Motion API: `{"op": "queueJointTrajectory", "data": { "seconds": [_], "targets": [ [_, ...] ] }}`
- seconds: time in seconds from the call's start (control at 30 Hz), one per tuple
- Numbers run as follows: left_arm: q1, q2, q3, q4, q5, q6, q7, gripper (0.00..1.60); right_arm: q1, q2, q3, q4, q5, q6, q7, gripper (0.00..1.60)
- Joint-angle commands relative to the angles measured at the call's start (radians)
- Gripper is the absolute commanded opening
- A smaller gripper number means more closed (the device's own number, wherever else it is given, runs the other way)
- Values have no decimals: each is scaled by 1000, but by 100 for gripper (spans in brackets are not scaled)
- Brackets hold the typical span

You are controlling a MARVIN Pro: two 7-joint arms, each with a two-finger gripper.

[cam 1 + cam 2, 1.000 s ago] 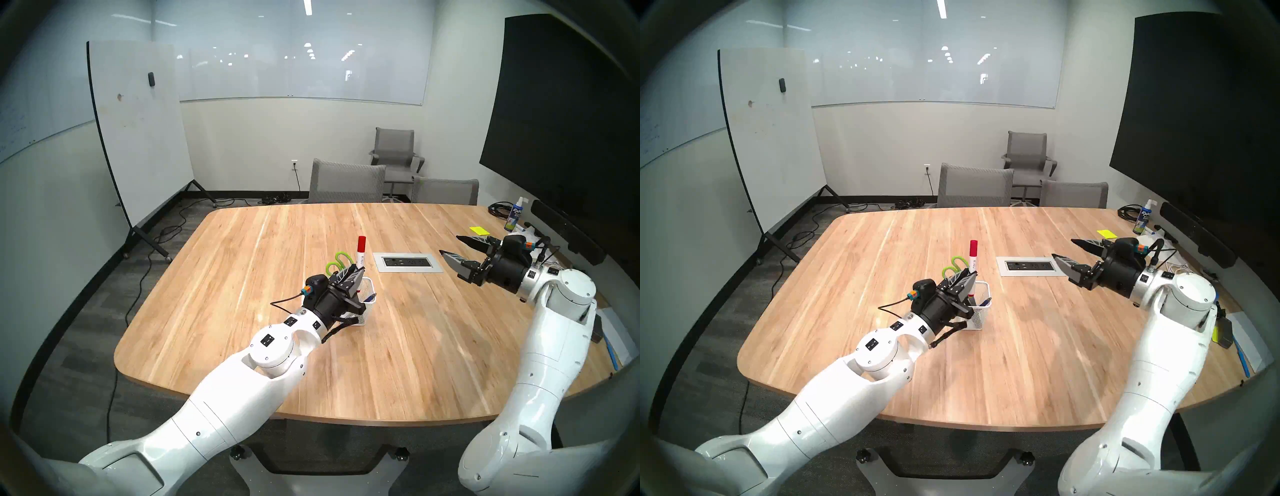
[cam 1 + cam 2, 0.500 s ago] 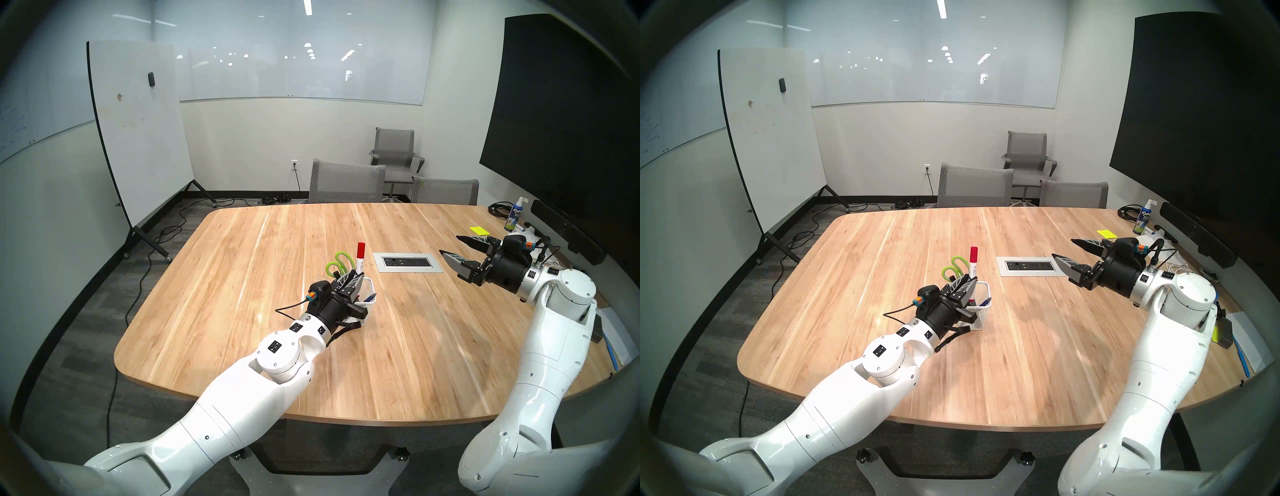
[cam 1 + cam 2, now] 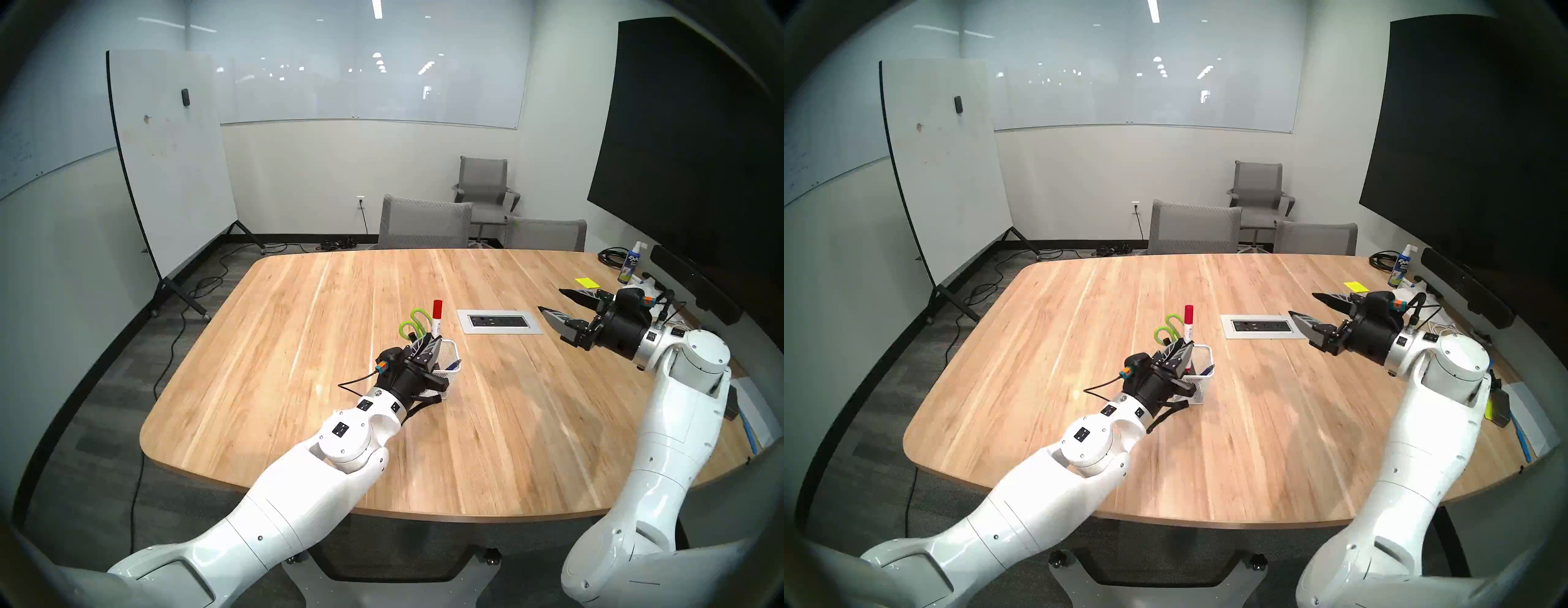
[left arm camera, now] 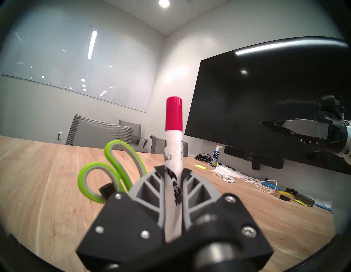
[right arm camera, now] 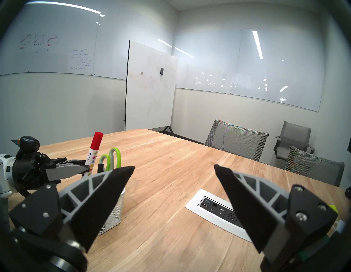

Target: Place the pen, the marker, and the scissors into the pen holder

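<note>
I work over a pale wooden conference table with rounded corners and a white power-outlet panel set into it. My left gripper is clamped on a white marker with a red cap, held upright, its lower end inside the small white wire-mesh pen holder. Lime-green-handled scissors stand in the holder, and a slim blue pen leans at its rim. My right gripper hangs well apart above the table, jaws wide and empty. Grey mesh chairs, a rolling whiteboard and a dark wall screen ring the room.
</note>
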Motion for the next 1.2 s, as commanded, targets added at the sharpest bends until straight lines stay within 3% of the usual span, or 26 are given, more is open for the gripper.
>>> {"op": "queueJointTrajectory", "data": {
  "seconds": [0.0, 1.17],
  "targets": [
    [-6, -17, -5, 3, -6, -23, -2, 0, 15, 0, -3, -12, 6, 2, 0, 160],
    [-12, -22, 26, 51, -34, -13, -37, 0, 15, 0, -2, -12, 6, 2, 1, 160]
  ]
}}
